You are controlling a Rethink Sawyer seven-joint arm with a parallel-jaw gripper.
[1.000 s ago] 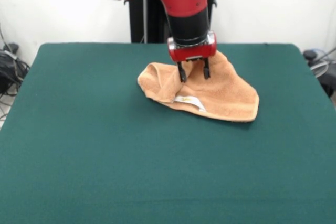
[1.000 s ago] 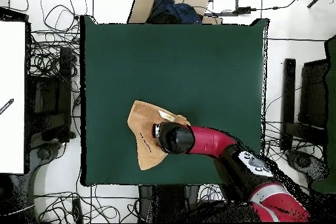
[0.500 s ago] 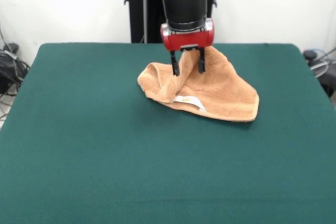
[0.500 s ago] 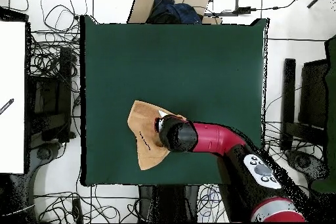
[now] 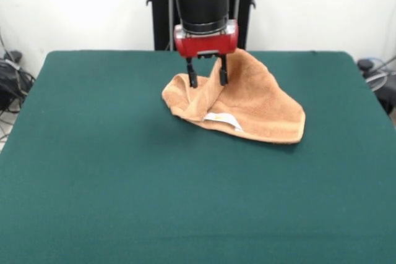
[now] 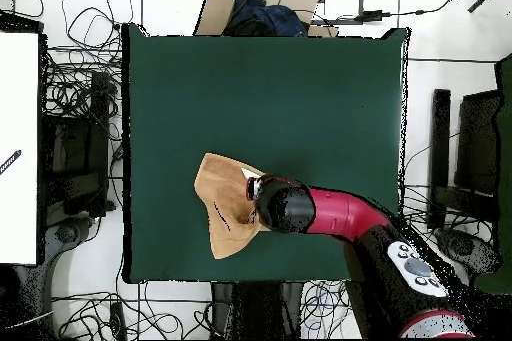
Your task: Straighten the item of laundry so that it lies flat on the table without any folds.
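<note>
The orange-tan towel lies crumpled on the far middle of the green table, folded over on itself, with its white label at the near edge. A raised ridge of cloth runs up its left half. My gripper hangs straight down over that ridge, jaws apart, one finger on each side of it; the right finger is clear of the cloth. In the overhead view the towel lies near the table's bottom edge, and the arm's wrist covers its right part.
Cables and equipment lie on the floor around the table. A cardboard box stands beyond its top edge and a white board at the left. The robot's pedestal stands behind the table.
The gripper has moved left in the front view and risen a little. The towel's raised ridge has stayed where it was. The rest of the towel has stayed put.
</note>
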